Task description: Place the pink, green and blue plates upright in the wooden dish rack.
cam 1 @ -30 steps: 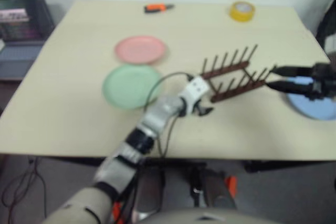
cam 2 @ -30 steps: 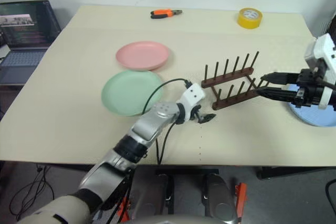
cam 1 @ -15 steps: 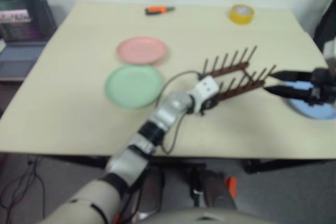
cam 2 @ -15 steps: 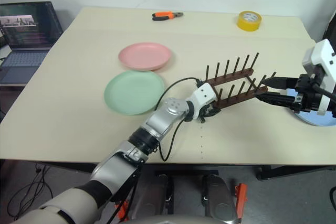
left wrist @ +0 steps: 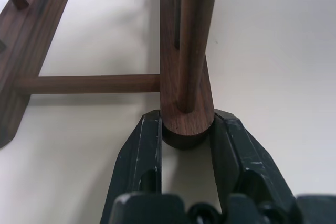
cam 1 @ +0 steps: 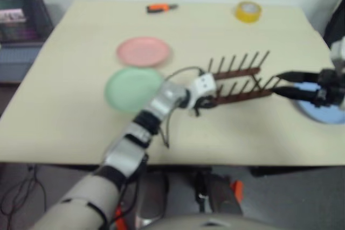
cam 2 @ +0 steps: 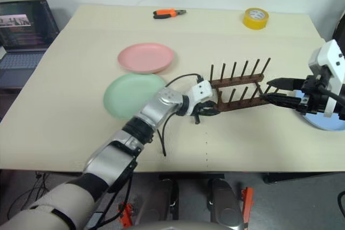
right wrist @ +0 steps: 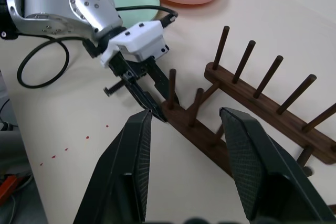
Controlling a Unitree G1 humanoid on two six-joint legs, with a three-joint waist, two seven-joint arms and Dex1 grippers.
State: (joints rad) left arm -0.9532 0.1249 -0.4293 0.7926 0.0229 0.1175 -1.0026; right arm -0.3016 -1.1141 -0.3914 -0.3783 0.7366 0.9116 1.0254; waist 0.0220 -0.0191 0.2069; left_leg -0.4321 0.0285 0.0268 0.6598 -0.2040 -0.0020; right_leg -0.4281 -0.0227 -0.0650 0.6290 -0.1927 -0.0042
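Note:
The wooden dish rack (cam 2: pixel 240 87) stands mid-table with its pegs upright. My left gripper (cam 2: pixel 207 112) is shut on the left end of its near rail, with both fingers (left wrist: pixel 144 145) flanking the rounded rail end (left wrist: pixel 186 121). The right gripper (cam 2: pixel 265 90) is open, and its tips hover by the rack's right end. The rack (right wrist: pixel 252 108) lies beyond its spread fingers (right wrist: pixel 139 145). The pink plate (cam 2: pixel 146 57) and the green plate (cam 2: pixel 126 95) lie flat to the left of the rack. The blue plate (cam 2: pixel 323 125) lies flat at the right edge, partly under my right hand.
A yellow tape roll (cam 2: pixel 255 18) and orange-handled pliers (cam 2: pixel 169 12) lie at the far side of the table (cam 2: pixel 81 133). A laptop (cam 2: pixel 24 30) sits off the table's left side. Bare tabletop lies in front of the rack.
My left gripper reached the rack's near rail end and shut on it. The rack has turned slightly closer to parallel with the table's front edge. The right gripper held still.

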